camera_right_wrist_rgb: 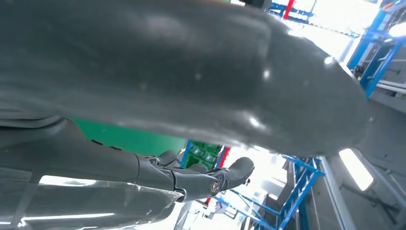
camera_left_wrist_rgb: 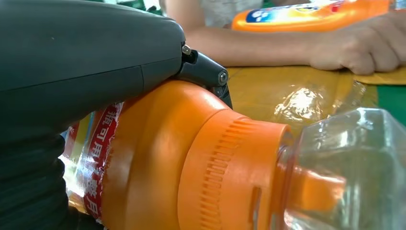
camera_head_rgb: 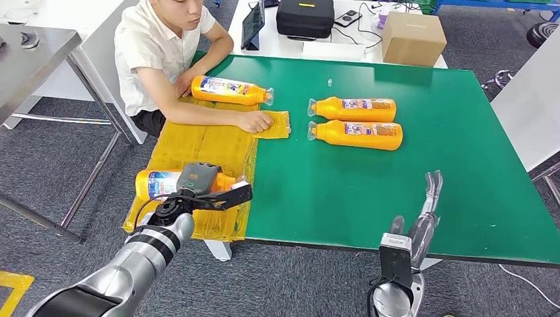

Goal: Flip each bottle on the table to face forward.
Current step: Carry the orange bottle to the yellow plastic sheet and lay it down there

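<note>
We close our left hand point(camera_head_rgb: 198, 188) over the bottle point(camera_head_rgb: 158, 183) lying on the yellow mat point(camera_head_rgb: 198, 148) at 9 o'clock of the table point(camera_head_rgb: 396, 198), apparently to turn it, while our right hand point(camera_head_rgb: 422, 218) waits at 5 o'clock, fingers straight and holding nothing

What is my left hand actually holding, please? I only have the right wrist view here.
Observer: Your left hand rests on an orange bottle lying on the yellow mat, near the table's front left corner.
Operator: Thank you. Are other bottles out?
Observer: Yes, two bottles lie side by side on the green table, caps towards the mat.
Operator: Is anyone close by?
Observer: A person sits at the far left, one hand on the mat beside a fourth bottle.
</note>
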{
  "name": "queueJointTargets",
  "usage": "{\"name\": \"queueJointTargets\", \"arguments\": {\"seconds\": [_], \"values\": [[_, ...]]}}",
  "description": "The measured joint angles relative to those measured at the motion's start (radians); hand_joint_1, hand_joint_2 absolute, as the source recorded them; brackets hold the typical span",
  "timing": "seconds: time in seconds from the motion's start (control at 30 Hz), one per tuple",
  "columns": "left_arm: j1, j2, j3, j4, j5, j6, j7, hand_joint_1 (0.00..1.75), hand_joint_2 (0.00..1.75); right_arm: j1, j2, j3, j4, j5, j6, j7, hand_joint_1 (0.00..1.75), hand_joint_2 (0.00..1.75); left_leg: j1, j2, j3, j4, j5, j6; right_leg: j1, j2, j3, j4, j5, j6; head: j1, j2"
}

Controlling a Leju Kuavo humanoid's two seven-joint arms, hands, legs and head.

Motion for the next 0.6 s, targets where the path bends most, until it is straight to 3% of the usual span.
{"name": "queueJointTargets", "arguments": {"seconds": [0.23,0.27,0.37,0.4,0.6], "values": [[-0.029,0.006,-0.031,0.043,0.0,-0.051,-0.009,1.68,1.75,0.0,-0.009,0.01,0.006,-0.009,0.016,-0.001,0.0,0.0,0.0,0.0,0.001,0.0,0.001,0.0,0.0,0.0,0.001,0.0,0.0,0.0,0.0,0.0],[-0.035,0.006,-0.034,0.044,0.01,-0.086,-0.018,1.39,1.75,0.0,-0.01,0.011,0.007,-0.015,0.025,-0.002,0.0,0.0,0.0,0.0,0.002,0.0,0.001,-0.001,0.0,0.0,0.002,0.0,0.0,0.0,0.0,0.0],[-0.053,0.007,-0.034,0.046,0.063,-0.185,-0.058,0.14,1.75,-0.001,-0.01,0.011,0.014,-0.039,0.048,-0.007,0.0,0.0,0.0,-0.001,0.003,0.0,0.001,-0.001,0.0,0.0,0.004,0.0,0.0,0.0,0.0,0.0],[-0.058,0.007,-0.033,0.046,0.081,-0.21,-0.076,0.0,1.75,-0.002,-0.011,0.012,0.017,-0.047,0.055,-0.008,0.0,0.0,0.0,-0.001,0.004,0.0,0.001,-0.001,0.0,0.0,0.004,0.0,0.0,0.0,0.0,0.0],[-0.066,0.009,-0.017,0.049,0.247,-0.372,-0.249,0.0,1.75,-0.018,-0.018,0.031,0.043,-0.089,0.064,-0.011,0.0,0.0,0.0,-0.002,0.004,0.0,0.001,-0.001,0.0,-0.001,0.005,0.0,0.0,0.0,0.0,0.0]]}}
